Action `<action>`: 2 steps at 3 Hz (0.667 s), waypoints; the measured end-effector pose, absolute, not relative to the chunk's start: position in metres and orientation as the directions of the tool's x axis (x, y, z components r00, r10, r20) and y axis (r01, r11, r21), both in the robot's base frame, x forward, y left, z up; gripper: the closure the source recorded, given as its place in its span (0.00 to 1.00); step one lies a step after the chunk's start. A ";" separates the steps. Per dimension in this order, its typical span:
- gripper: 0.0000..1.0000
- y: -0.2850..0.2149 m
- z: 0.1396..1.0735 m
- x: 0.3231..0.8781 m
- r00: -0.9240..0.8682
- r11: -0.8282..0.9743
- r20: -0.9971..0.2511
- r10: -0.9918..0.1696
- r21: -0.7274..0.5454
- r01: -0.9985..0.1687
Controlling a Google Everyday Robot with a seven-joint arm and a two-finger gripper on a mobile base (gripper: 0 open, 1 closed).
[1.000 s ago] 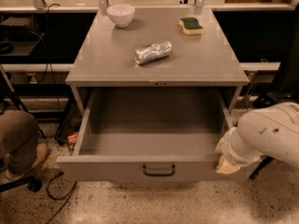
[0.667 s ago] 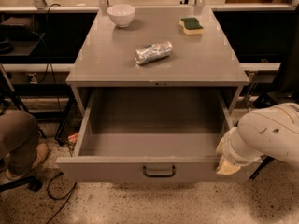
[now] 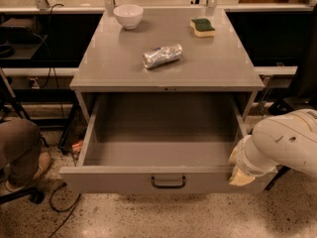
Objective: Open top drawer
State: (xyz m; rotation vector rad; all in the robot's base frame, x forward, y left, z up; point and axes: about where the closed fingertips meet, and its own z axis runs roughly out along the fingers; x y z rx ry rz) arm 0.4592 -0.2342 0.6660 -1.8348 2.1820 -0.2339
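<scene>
1. I see the top drawer pulled well out from under the grey cabinet top. Its plain grey inside is open to the camera.
2. The gripper sits at the drawer's front right corner, against the right end of the front panel. It is well to the right of the small dark loop handle at the panel's centre.
3. The gripper is partly open; its pale fingers show beyond the wrist.
4. The white arm reaches in from the right of the drawer, at the drawer's height.
5. Behind and above the drawer, the cabinet top carries three things. A white bowl stands at the far left and a yellow sponge with a green top at the far right. A crinkled silver packet lies on its side near the middle.
6. Left of the drawer, a person's leg in brown trousers shows at the picture's edge.
</scene>
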 end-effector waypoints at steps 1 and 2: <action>0.38 -0.234 0.667 0.459 -0.153 0.179 -0.108 -0.982 -0.301 -0.937; 0.07 -0.238 0.672 0.459 -0.160 0.186 -0.108 -0.981 -0.307 -0.933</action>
